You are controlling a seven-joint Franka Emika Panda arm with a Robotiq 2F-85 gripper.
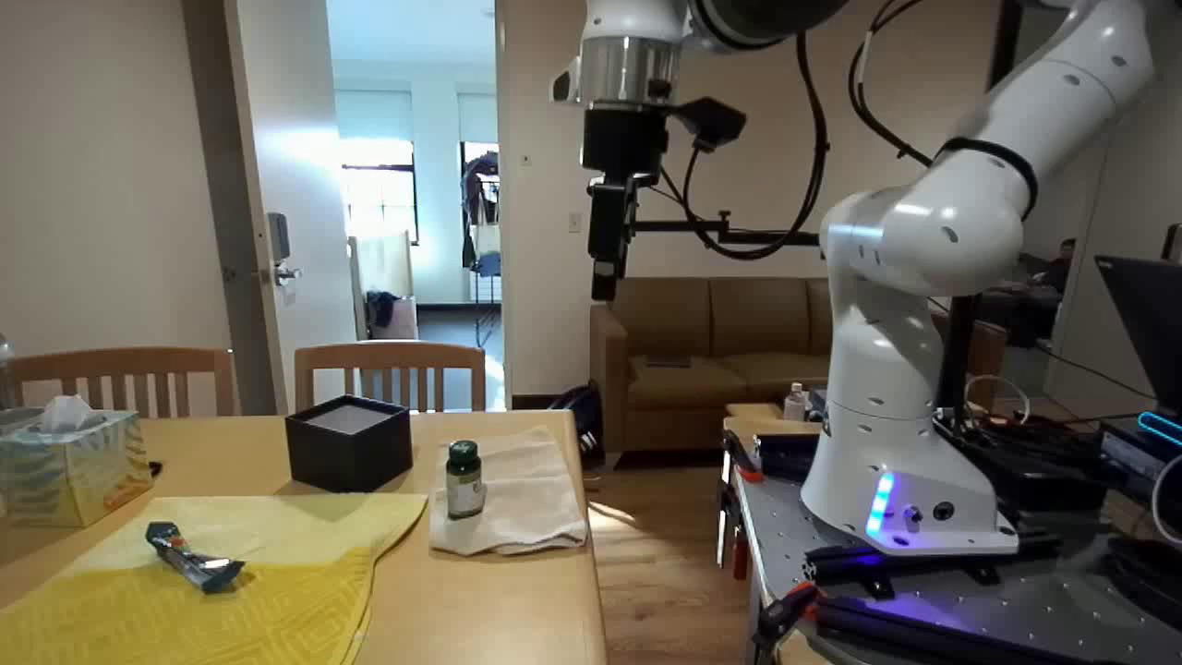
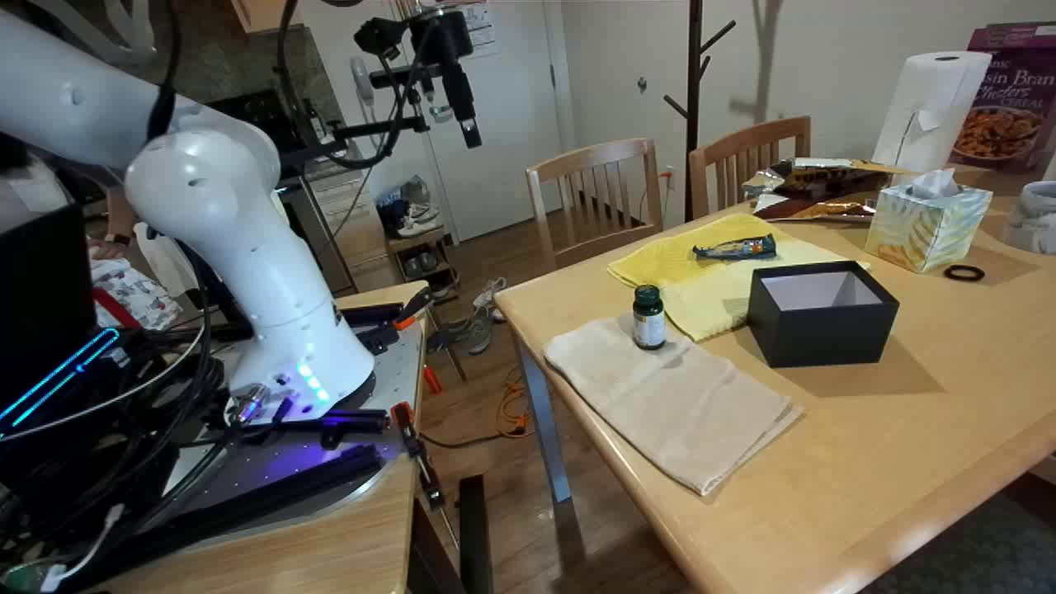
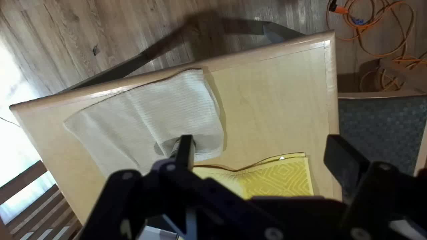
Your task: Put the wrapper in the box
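the arm [image 1: 923, 259] is glossy white, smooth and rounded, swelling into bulbs. small grey oval plugs [image 1: 949, 235] dot it, and a black band [image 1: 1005, 155] rings it partway along. the base [image 1: 868, 453] is white as well and flares toward the bottom; on it a light strip [image 1: 882, 501] glows pale blue with a violet tinge, and near that sits a dark round port [image 1: 942, 511]. farther out come a shiny silver collar [image 1: 631, 72] and a black housing [image 1: 625, 139], with an angular black camera [image 1: 711, 122] jutting off and a looping black cable [image 1: 821, 148]. the end effector [image 3: 262, 151] is black, with blunt, square fingers [image 3: 345, 163]; in the wrist view, grey round screw heads [image 3: 273, 233] stud it, blurred.
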